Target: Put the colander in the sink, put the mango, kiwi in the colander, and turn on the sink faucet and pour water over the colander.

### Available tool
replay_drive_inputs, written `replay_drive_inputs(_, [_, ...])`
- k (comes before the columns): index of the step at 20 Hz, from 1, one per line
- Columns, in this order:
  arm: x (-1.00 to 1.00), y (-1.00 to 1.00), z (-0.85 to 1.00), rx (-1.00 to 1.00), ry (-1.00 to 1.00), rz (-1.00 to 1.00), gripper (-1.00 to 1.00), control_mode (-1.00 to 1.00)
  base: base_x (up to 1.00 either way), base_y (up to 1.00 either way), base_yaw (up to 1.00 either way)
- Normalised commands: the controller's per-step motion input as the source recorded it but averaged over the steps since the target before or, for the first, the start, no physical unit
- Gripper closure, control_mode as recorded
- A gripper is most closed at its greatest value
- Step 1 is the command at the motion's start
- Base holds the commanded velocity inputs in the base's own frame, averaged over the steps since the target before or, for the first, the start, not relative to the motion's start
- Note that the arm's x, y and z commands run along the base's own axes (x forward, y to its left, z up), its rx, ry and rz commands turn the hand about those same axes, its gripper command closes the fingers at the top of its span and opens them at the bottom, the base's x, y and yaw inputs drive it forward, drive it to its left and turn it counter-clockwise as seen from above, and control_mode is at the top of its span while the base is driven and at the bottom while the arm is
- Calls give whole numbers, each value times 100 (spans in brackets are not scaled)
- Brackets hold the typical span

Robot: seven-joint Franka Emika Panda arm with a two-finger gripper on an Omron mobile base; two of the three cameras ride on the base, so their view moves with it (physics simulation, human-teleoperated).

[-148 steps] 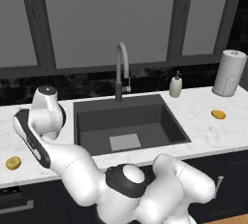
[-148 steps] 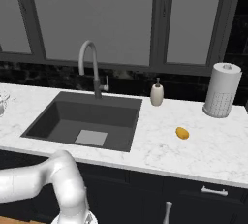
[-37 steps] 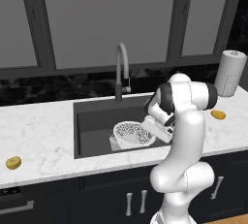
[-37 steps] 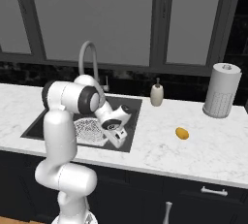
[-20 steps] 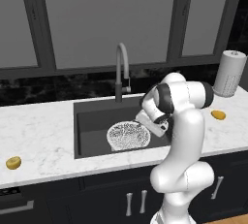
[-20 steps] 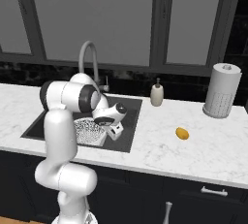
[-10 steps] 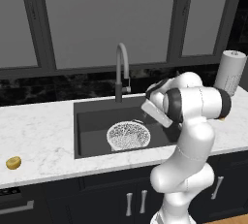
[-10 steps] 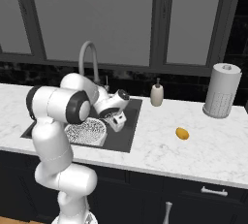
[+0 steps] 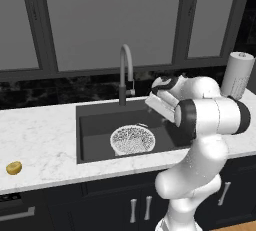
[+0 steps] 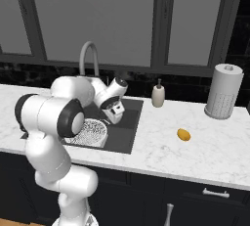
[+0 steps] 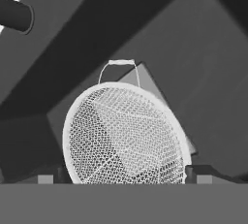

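With the colander (image 9: 132, 139) resting on the sink (image 9: 95, 130) floor, the spread, empty gripper (image 10: 115, 115) should lift clear before swinging toward the mango (image 10: 183, 134) on the counter's right end.

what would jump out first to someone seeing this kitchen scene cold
The big white robot arm bent over the sink, its open gripper hanging above the basin. Below it, the white mesh colander sits on the sink floor. One yellow fruit lies on the counter right of the sink.

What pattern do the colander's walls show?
Fine white perforated mesh on the colander, clearest in the hand view.
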Motion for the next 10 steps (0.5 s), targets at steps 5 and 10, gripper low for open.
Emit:
replay_drive_inputs(5, [-39, 71, 29, -13, -10, -1, -100, -100, 0, 0, 0])
replay_drive_inputs(10, [-53, 33, 39, -9, -3, 0, -100, -100, 0, 0, 0])
